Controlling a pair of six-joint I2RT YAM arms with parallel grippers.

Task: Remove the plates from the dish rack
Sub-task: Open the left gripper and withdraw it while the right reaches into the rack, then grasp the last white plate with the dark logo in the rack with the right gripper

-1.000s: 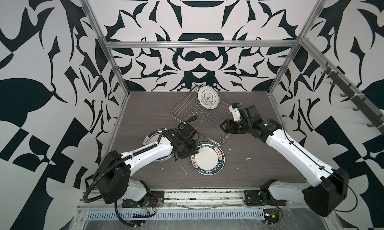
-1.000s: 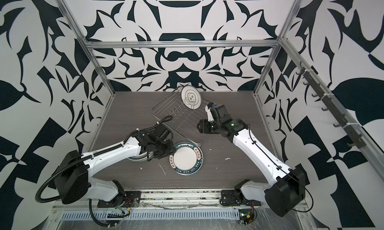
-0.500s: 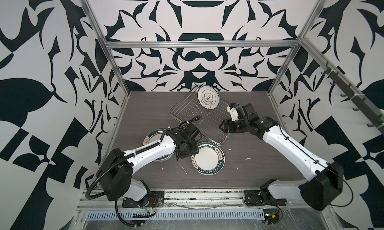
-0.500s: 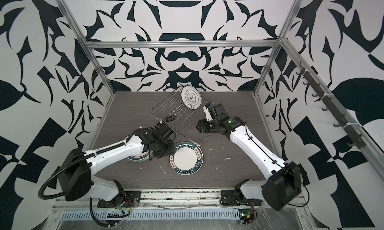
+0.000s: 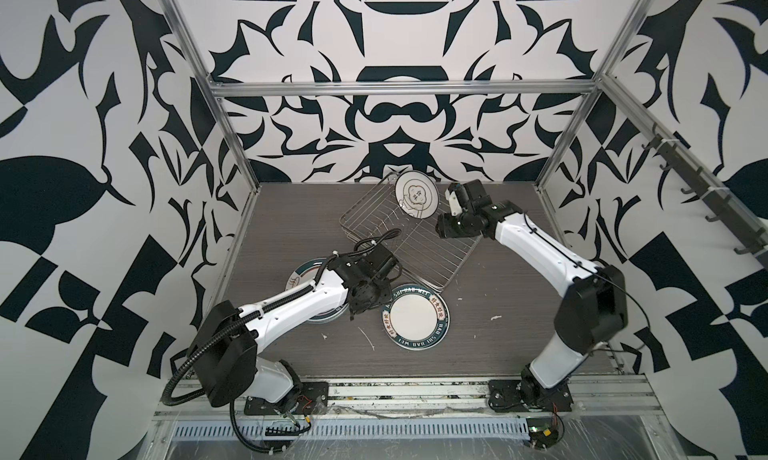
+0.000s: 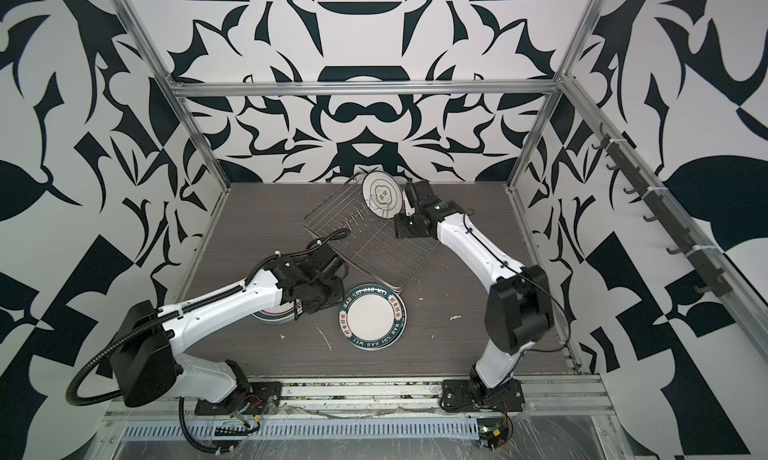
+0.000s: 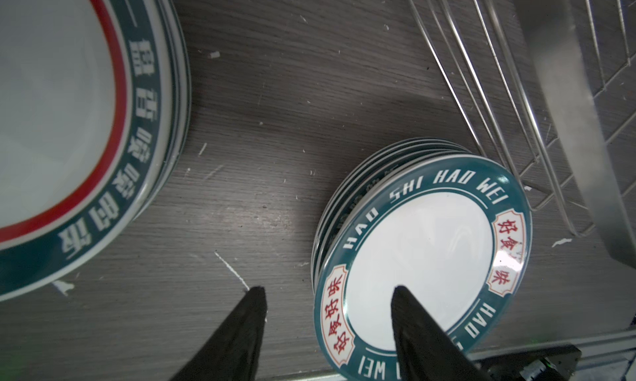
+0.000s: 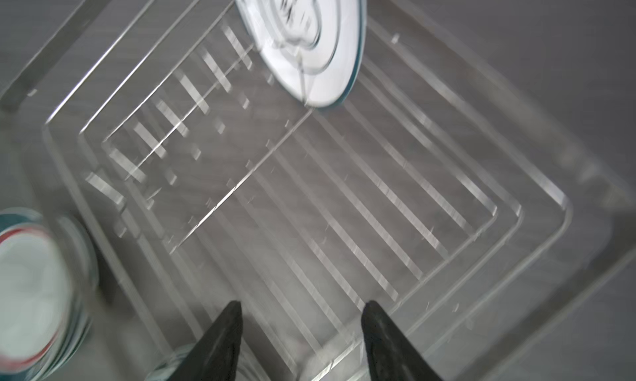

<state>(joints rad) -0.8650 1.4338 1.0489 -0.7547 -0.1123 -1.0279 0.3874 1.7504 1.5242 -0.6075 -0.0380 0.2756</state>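
Observation:
The dish rack (image 5: 411, 238) (image 6: 365, 233), a silver wire basket, lies at an angle at the back of the table. One white plate (image 5: 417, 199) (image 6: 382, 196) (image 8: 309, 52) stands in its far corner. In front of the rack lies a stack of small teal-rimmed plates (image 5: 415, 321) (image 6: 372, 321) (image 7: 423, 252). A stack of similar-sized plates (image 5: 301, 271) (image 7: 69, 121) sits to its left, partly under the left arm. My left gripper (image 5: 360, 308) (image 7: 327, 291) is open, straddling the right-hand stack's rim and holding nothing. My right gripper (image 5: 440, 226) (image 8: 302, 307) is open over the rack floor, short of the standing plate.
White crumbs and scratches (image 5: 368, 339) dot the dark wood table (image 5: 498, 296). Metal frame posts (image 5: 232, 146) and patterned walls close in the back and sides. The right wrist view is blurred by motion.
The right gripper has moved towards the back of the rack, nearer the standing plate. The left gripper's jaws have spread wider beside the right-hand stack.

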